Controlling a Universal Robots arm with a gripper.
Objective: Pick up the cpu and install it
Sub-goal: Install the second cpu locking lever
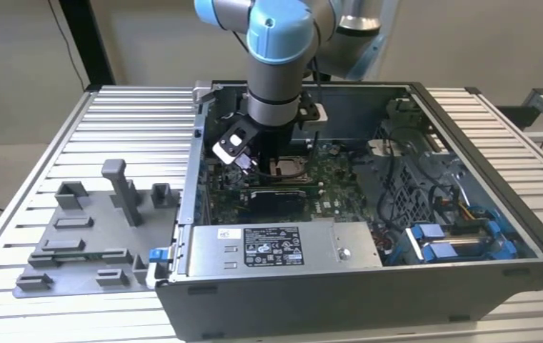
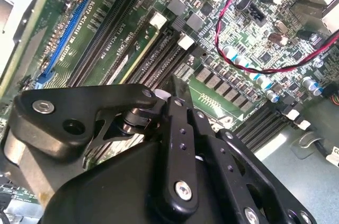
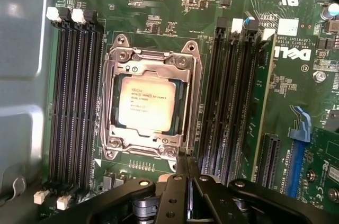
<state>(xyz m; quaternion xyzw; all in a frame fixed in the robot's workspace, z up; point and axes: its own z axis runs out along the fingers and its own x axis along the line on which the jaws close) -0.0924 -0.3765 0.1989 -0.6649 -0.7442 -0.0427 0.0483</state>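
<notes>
The cpu point(image 3: 147, 102), a pale silver-grey square chip, lies flat inside the metal socket frame point(image 3: 190, 102) on the green motherboard. The exterior view shows the cpu point(image 1: 289, 168) in the middle of the open computer case point(image 1: 481, 179). My gripper point(image 3: 184, 163) hangs a little above the board, just off one edge of the socket, its black fingers point(image 3: 175, 187) drawn together with nothing between them. In the second wrist view the gripper point(image 2: 175, 87) points down at the memory slots. The arm stands upright over the gripper point(image 1: 263, 161), beside the socket.
Black memory slots point(image 3: 77, 102) flank the socket on both sides. A red and black cable point(image 2: 265, 49) loops over the board. A power supply point(image 1: 271, 246) fills the case's front. Grey fixture blocks point(image 1: 91, 236) stand on the slatted table at the exterior view's left.
</notes>
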